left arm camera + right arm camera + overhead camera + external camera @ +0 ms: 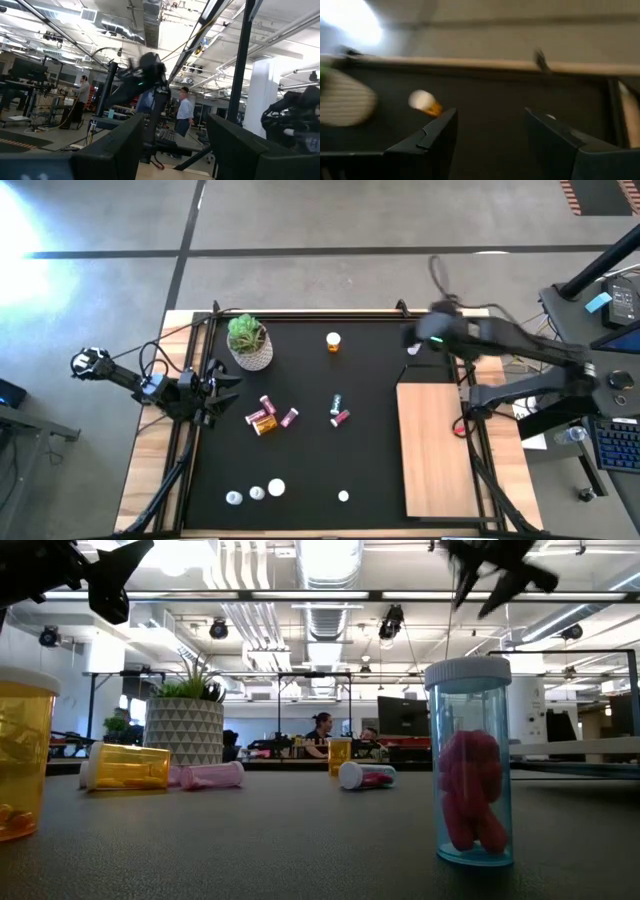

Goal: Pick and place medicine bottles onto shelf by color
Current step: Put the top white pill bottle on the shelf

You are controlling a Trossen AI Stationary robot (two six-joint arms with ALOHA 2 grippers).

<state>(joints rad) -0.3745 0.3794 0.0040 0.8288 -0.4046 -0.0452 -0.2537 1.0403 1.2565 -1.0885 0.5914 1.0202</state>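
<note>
Several medicine bottles [264, 419] lie toppled on the black mat [370, 450], others upright; shelf [434, 448] bare. Left pincer [172, 150] and right pincer [490, 142] both gape, released.

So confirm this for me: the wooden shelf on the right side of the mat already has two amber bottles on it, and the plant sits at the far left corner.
Not right. In the high view the shelf is bare: no bottle stands on it yet. The amber bottles are out on the black mat. The plant does sit near the mat's far left corner.
</note>
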